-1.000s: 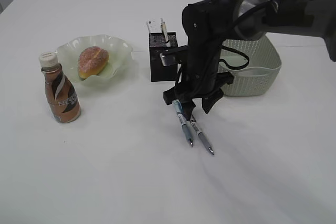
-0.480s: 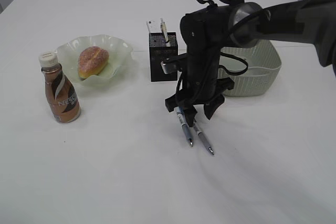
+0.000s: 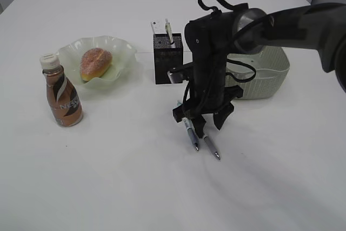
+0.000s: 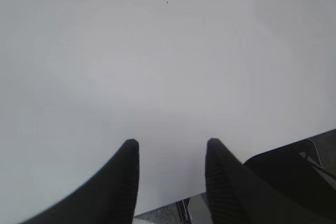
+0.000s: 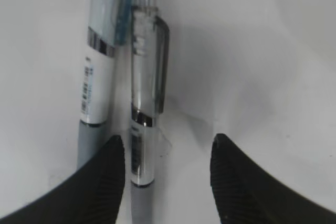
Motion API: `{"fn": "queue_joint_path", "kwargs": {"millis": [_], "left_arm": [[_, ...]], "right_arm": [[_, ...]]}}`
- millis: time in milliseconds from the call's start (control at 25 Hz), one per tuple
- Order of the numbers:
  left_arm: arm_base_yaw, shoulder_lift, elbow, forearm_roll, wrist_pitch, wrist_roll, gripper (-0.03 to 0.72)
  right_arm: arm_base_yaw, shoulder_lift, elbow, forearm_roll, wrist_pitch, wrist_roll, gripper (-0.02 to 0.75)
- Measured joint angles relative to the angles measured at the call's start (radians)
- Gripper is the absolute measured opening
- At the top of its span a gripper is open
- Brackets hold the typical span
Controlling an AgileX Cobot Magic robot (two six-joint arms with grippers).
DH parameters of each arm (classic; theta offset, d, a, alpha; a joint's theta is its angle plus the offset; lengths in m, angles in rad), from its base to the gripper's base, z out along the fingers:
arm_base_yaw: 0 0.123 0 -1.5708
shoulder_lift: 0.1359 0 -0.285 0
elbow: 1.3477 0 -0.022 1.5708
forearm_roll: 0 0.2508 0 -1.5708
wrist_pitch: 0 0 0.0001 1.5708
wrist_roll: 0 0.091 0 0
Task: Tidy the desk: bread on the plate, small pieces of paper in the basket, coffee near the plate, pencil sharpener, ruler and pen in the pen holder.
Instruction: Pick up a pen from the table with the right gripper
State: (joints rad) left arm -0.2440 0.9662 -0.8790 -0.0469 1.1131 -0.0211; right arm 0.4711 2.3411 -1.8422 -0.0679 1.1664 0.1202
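Pens point(image 3: 201, 138) half hidden beneath open right claw point(image 3: 208, 123).

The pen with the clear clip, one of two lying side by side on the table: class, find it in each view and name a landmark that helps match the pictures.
Exterior view: the pen with the clear clip lies right of the other pen, below the right pincer.
Left wrist view: not in it.
Right wrist view: centre, between the fingers.
Shared landmark: the other pen, white-barrelled, alongside.
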Motion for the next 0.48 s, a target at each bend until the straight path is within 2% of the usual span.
{"fn": "queue_joint_path", "kwargs": {"millis": [480], "left_arm": [[0.0,0.0,0.0,0.004,0.0,0.0,0.307]], "right_arm": [[0.0,0.015,0.0,0.0,0.01,0.002,0.416]]}}
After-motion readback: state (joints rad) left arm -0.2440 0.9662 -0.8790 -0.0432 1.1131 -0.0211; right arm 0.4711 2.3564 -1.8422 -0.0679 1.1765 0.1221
